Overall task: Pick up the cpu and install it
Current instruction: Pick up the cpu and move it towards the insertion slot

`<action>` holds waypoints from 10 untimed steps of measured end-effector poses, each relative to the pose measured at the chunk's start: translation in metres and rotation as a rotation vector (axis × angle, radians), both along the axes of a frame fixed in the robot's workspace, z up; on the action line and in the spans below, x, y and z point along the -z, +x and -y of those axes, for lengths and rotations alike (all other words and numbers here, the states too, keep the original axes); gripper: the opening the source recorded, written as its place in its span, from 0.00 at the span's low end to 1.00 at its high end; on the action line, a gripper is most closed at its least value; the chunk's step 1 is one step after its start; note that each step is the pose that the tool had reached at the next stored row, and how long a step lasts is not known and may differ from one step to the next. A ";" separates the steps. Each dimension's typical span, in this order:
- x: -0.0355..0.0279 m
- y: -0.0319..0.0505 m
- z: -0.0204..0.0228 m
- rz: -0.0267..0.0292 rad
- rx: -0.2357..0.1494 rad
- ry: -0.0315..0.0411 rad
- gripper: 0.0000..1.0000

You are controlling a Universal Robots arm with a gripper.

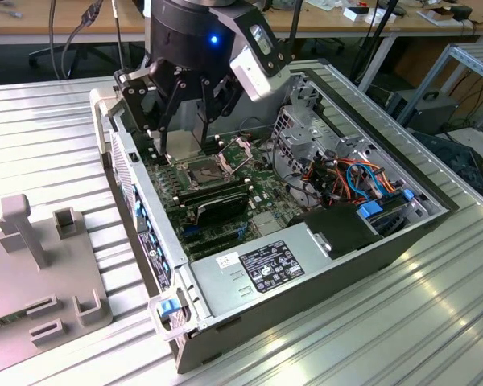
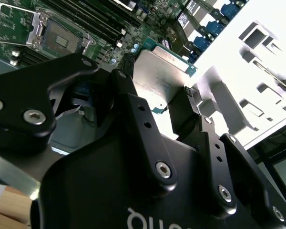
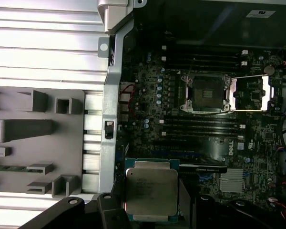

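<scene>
One cpu (image 3: 151, 191) gripped by the claw (image 3: 151, 212) over an open computer case (image 1: 346, 269).
Silver-grey lid towards the first wrist view, the cpu sits between the claw's two black fingers (image 3: 115, 210), which are closed onto its opposite edges; the second wrist view shows it as a bright plate with a green rim. It is held above the motherboard (image 3: 257, 157), apart from the socket (image 3: 205, 93), whose hinged metal frame (image 3: 250, 95) is swung open. Long memory sticks (image 3: 200, 128) flank the socket. The case lies on a ribbed metal worktop (image 1: 48, 112), beside a grey fixture plate (image 1: 24, 273).
</scene>
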State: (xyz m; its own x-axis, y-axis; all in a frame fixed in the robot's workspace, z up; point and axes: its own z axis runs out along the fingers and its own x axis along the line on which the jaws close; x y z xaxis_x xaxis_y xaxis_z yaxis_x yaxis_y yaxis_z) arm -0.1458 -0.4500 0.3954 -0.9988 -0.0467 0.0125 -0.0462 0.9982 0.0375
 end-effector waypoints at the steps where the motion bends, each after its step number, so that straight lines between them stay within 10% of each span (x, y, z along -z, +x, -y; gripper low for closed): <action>1: 0.0000 0.0022 0.0000 0.0000 0.000 0.0000 0.54; 10: 0.0000 0.0068 0.0000 0.0000 0.000 0.0000 0.54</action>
State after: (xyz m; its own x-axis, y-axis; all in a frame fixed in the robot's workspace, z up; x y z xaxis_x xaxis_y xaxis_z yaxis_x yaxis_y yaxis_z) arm -0.1390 -0.4500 0.3954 -0.9988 -0.0467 0.0125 -0.0462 0.9982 0.0375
